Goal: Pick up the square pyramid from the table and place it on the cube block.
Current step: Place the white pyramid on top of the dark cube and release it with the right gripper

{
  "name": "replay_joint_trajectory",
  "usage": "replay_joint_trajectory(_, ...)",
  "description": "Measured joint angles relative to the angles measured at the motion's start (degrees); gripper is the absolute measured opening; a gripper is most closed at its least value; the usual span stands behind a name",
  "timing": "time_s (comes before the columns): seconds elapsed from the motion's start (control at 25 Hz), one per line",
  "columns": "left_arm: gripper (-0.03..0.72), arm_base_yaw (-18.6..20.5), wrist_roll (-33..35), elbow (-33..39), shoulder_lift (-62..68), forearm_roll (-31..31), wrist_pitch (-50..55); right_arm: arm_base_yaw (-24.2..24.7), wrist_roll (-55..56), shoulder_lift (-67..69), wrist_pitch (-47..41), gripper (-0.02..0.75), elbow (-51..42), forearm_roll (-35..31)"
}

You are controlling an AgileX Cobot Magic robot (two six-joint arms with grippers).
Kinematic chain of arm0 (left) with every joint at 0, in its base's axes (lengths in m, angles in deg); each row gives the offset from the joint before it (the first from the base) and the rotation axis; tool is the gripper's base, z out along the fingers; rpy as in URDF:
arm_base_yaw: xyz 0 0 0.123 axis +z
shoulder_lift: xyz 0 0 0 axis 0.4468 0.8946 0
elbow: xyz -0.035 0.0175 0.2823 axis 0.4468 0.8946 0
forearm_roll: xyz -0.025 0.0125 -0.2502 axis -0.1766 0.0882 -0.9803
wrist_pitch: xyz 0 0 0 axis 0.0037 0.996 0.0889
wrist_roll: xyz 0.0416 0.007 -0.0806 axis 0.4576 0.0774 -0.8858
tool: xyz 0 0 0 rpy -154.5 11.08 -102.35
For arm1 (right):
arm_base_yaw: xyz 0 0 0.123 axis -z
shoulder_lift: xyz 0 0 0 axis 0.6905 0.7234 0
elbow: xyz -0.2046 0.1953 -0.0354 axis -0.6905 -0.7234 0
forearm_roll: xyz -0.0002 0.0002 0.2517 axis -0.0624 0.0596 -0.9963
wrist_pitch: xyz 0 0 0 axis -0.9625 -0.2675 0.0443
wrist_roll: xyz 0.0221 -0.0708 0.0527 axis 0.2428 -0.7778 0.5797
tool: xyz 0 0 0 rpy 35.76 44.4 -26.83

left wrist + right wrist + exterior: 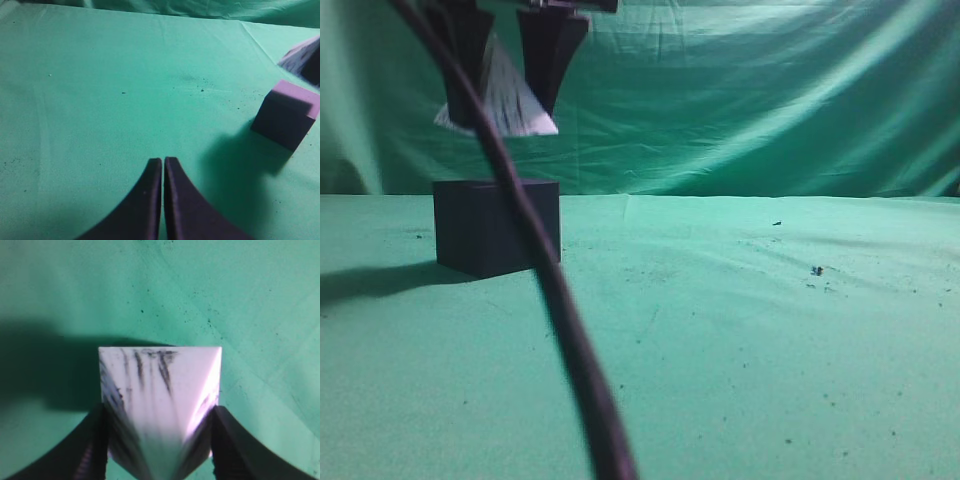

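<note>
Nearest the exterior camera, a dark cable [555,290] was seen crossing in front of the matte navy-black cube block [497,227], which stood on the green cloth-draped table [740,330]. Directly above that cube, clear of its top face, the pale lilac-white square pyramid [160,405] with dark grey streaks was clamped between the dark fingers of the right gripper [159,450]. To the cube's left in the left wrist view, the left gripper [163,162] was held over bare cloth with its jaws pressed together on nothing.

The square pyramid [160,400] is pale lilac-white with dark grey streaks, the cube block [497,238] matte navy-black, the table [740,330] green speckled with dark crumbs, densest toward three o'clock in the exterior view.
</note>
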Motion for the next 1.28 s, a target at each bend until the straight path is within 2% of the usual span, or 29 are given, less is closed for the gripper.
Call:
replay_joint_trajectory(0.64,0.000,0.00,0.00,0.00,0.00,0.00,0.00,0.00,-0.09,3.49,0.18,0.386,0.75,-1.60)
replay_joint_trajectory(0.76,0.000,0.00,0.00,0.00,0.00,0.00,0.00,0.00,-0.51,3.94,-0.03,0.562,1.00,-1.38)
replay_joint_trajectory(0.84,0.000,0.00,0.00,0.00,0.00,0.00,0.00,0.00,-0.52,4.04,-0.02,0.643,1.90,-1.38)
replay_joint_trajectory(0.96,0.000,0.00,0.00,0.00,0.00,0.00,0.00,0.00,-0.52,2.70,-0.02,0.643,2.74,-1.62)
replay_joint_trajectory(1.0,0.000,0.00,0.00,0.00,0.00,0.00,0.00,0.00,-0.61,1.70,-0.15,0.683,2.86,-1.62)
replay_joint_trajectory(1.08,0.000,0.00,0.00,0.00,0.00,-0.05,0.00,0.10,-0.66,-0.74,-0.15,0.669,2.97,-1.62)
replay_joint_trajectory(1.2,0.000,0.00,0.00,0.00,0.00,-0.05,0.00,0.10,-0.75,-5.88,-0.28,0.526,2.97,-1.62)
replay_joint_trajectory(1.28,0.000,0.00,0.00,0.00,0.00,-0.05,0.00,0.10,-0.75,-9.91,-0.62,0.382,2.97,-1.62)
